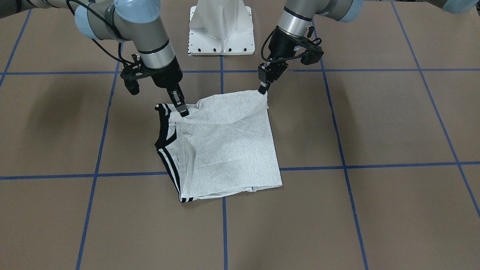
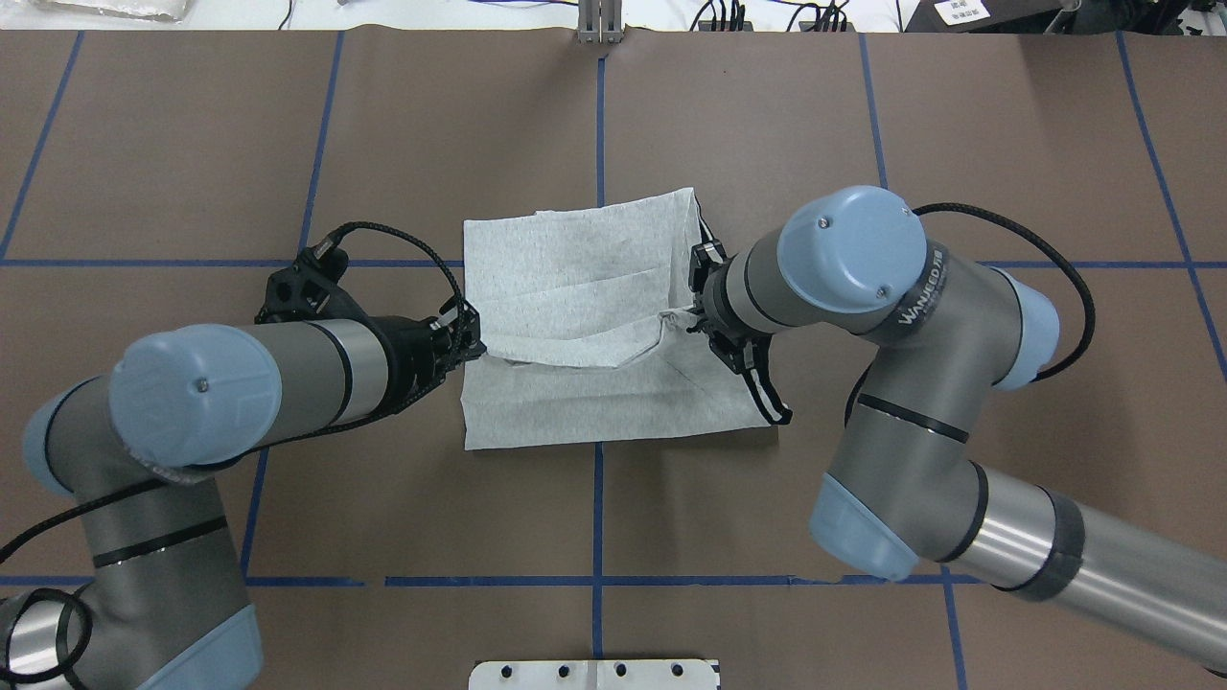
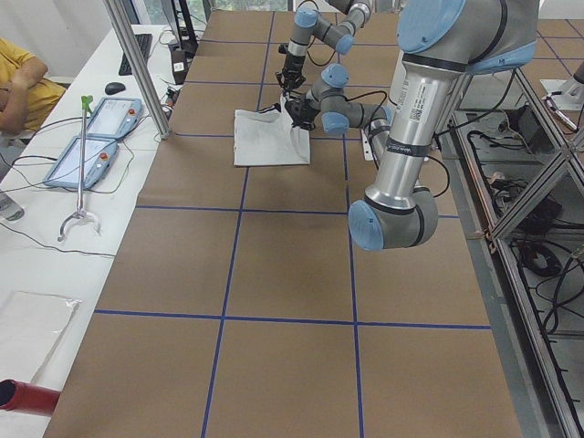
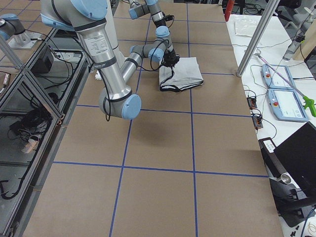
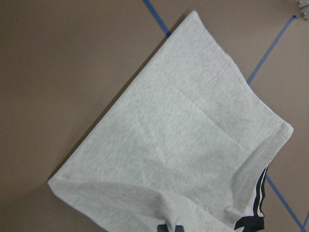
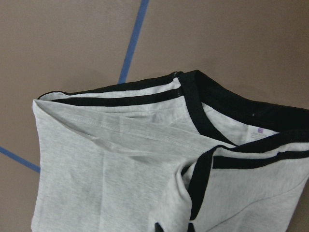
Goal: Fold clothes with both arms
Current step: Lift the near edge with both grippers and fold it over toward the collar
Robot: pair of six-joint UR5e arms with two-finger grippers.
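Heather-grey cloth T-shirt (image 1: 232, 146), black-collared, spread between grippers: left black two-finger gripper (image 1: 263, 90) clamps its corner; right gripper (image 1: 182, 111) clamps the collar-side fold.

you see the grey, black-collared t-shirt (image 1: 228, 150) folded mid-table, its robot-side edge pinched up by the left gripper (image 1: 263, 90) and right gripper (image 1: 183, 111).

Overhead, the wrist (image 2: 757, 287) largely hides the right end effector (image 2: 692, 314) gripping the T-shirt (image 2: 575, 287).
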